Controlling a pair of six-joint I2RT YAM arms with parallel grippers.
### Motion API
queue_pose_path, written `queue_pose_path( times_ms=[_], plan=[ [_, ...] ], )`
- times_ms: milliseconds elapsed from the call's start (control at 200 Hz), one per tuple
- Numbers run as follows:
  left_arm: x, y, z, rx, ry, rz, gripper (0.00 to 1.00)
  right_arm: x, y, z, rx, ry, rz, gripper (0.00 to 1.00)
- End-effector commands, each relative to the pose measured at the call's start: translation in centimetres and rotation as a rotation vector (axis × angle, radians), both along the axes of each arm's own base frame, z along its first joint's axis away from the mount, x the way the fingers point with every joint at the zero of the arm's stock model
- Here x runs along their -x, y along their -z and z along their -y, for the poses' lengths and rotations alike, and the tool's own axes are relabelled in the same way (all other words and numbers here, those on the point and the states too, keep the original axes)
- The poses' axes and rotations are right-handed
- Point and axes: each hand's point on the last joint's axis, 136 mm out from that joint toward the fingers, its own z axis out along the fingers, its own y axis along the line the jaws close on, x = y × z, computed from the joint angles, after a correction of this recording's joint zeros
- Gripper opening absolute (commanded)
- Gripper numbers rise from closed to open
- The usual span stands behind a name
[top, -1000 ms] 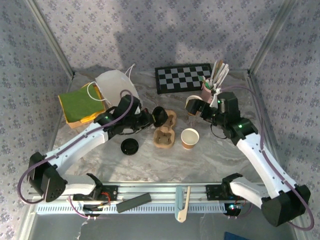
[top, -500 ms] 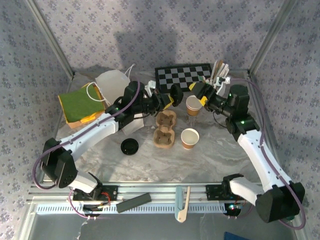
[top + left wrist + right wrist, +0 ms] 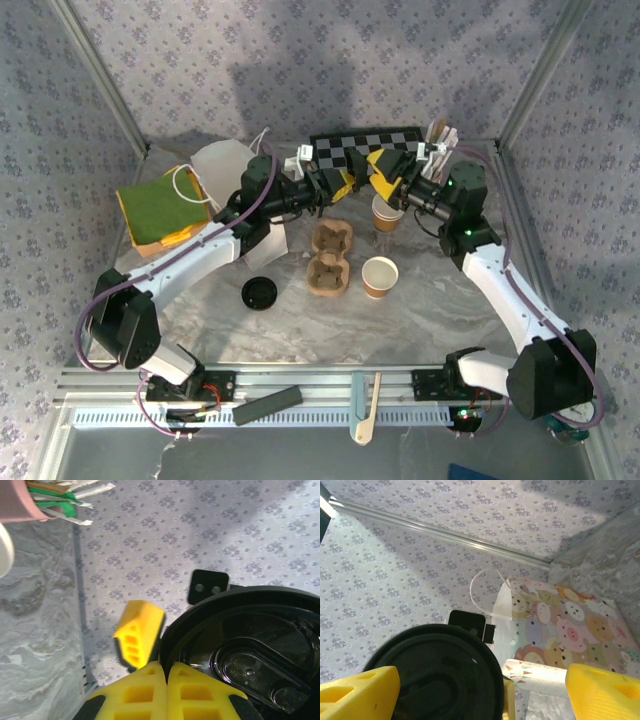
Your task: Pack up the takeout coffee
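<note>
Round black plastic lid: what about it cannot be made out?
- Left wrist view: round black plastic lid cut off by bottom and right edges.
- Right wrist view: its lower part cut off by bottom edge.
- Top view: its round face, as it is seen nearly edge-on.

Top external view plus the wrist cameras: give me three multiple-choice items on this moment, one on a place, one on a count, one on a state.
1. Where does the loose black lid lie relative to the pulp tray?
A) inside it
B) on the table, to its left
C) behind it

2. How many lidless paper cups show in the top view?
A) one
B) two
C) four

3. What state is the left gripper in?
A) open
B) shut on nothing
C) shut on a second black lid

Answers:
1 B, it lies flat beside the tray.
2 B, the near cup and the far cup.
3 C, the left wrist view shows it pinching that lid's rim.
</note>
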Motion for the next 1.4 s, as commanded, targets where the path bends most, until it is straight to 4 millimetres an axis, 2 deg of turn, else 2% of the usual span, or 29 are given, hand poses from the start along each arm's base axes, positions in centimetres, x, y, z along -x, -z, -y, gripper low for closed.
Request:
queue_pose_path(
  times_ms=[0,285,435,535,805,1184,1399],
  plan=[
    [-0.1,-1.3,0.3,0.083,0.034,0.021,0.00,0.8,-2.3,-1.1,-0.052,-0.054,0.051,0.87],
    [-0.1,-1.2,0.2,0.105,0.035,0.015,0.00,1.0,-3.5,-1.8,-0.081,-0.071,0.065,0.86],
    [0.0,-1.2,-0.2,0.105,0.028,0.019,0.00,0.7,-3.0,-0.3,-0.049,-0.011,0.058,0.86],
    [0.1,-1.0,-0.3,0.101,0.027,0.016,0.00,0.8,-3.5,0.3,-0.052,0.004,0.071,0.87],
    [0.1,-0.9,-0.3,0.097,0.026,0.015,0.00,1.8,-4.4,-1.3,-0.029,-0.057,0.106,0.90],
    [0.4,-1.3,-0.4,0.099,0.031,0.027,0.00,1.9,-3.4,-3.1,-0.011,-0.102,0.084,0.90],
    [0.6,-1.6,-0.4,0.099,0.036,0.036,0.00,1.6,-2.7,-3.2,-0.004,-0.100,0.064,0.90]
  ],
)
